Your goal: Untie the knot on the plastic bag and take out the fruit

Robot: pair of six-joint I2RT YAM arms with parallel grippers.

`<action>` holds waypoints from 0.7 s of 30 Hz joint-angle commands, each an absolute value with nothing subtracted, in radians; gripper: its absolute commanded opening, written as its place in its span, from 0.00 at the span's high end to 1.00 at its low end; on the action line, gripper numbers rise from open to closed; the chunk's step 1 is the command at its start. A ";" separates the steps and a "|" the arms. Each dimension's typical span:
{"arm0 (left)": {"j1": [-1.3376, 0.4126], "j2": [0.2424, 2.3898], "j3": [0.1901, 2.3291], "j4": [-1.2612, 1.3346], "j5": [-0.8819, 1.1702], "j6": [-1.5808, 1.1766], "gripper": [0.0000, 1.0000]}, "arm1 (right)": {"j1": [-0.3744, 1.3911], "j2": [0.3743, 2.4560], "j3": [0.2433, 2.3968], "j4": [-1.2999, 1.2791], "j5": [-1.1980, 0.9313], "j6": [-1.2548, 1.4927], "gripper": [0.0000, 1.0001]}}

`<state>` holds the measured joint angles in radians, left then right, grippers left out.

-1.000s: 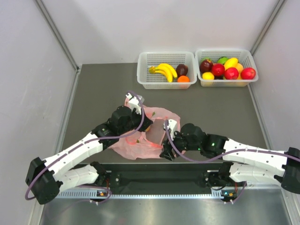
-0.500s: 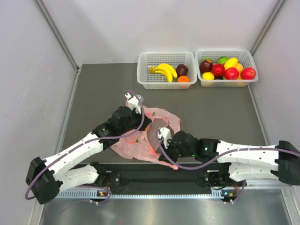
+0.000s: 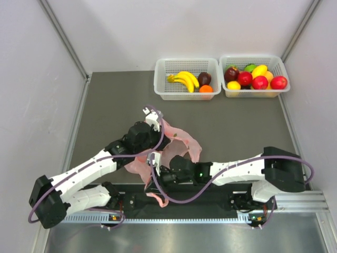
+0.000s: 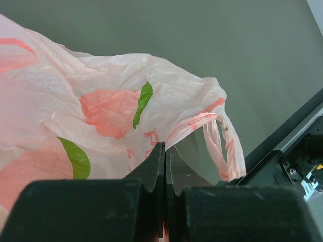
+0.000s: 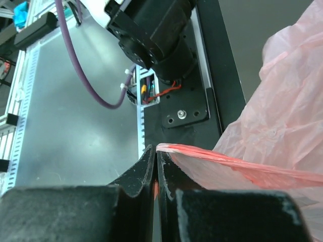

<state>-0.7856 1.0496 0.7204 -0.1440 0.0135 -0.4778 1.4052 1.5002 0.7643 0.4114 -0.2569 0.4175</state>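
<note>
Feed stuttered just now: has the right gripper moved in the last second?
Yes. The right gripper, shut on a strip of the plastic bag, swung left and toward the near edge, to the black base rail, drawing the pink strip over that rail.

The plastic bag (image 3: 185,140) lies crumpled on the bench (image 3: 116,105) near its front edge, thin, crinkly and translucent pink. One twisted handle loop (image 4: 220,143) hangs open at its end; another strip (image 5: 237,162) is pulled taut. Peach-pink fruit (image 4: 107,112) with green leaves is printed on the plastic.
</note>
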 commanded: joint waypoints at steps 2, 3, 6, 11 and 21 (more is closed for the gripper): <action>-0.770 0.988 0.727 0.018 -0.072 -0.477 1.00 | 1.477 1.485 0.802 0.522 -0.413 0.440 0.99; -0.770 0.982 0.724 0.020 -0.072 -0.477 1.00 | 1.477 1.444 0.796 0.478 -0.388 0.430 0.94; -0.770 0.956 0.716 0.020 -0.064 -0.488 1.00 | 1.477 1.340 0.773 0.346 -0.221 0.384 0.45; -0.770 0.939 0.709 0.020 -0.058 -0.489 1.00 | 1.477 1.134 0.709 0.193 0.176 0.362 0.08; -0.770 0.951 0.703 0.008 -0.031 -0.503 1.00 | 1.395 0.877 0.583 0.140 0.474 0.351 0.23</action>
<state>-0.7731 0.9535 0.7090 -0.0471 -0.0414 -0.4892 1.4437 0.8906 0.5903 0.1608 0.3824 0.3569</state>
